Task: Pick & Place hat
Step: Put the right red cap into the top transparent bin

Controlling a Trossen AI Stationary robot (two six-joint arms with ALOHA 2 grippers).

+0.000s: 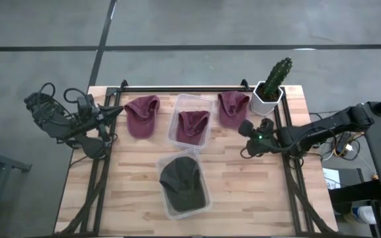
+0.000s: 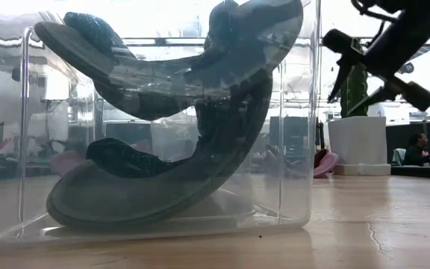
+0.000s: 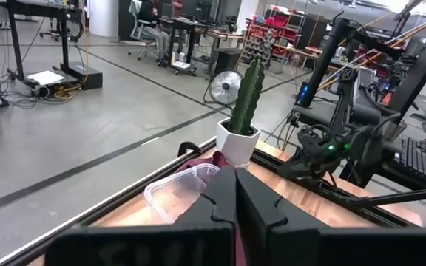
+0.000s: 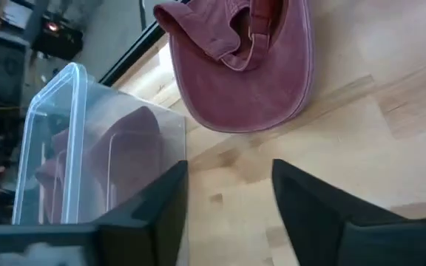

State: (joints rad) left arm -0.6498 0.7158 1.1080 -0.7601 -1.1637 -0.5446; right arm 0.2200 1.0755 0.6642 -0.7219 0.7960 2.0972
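Three maroon hats sit along the far side of the table. One lies flat on the left, one is inside a clear bin, and one lies on the wood by the cactus. A dark green hat fills a second clear bin near the front edge. My right gripper hovers open just right of the far bin, near the right-hand maroon hat. My left gripper is shut at the table's left edge, beside the left maroon hat.
A cactus in a white pot stands at the far right corner, close behind my right arm. A dark rail runs along the far edge. Bare wood shows at the near left and near right of the table.
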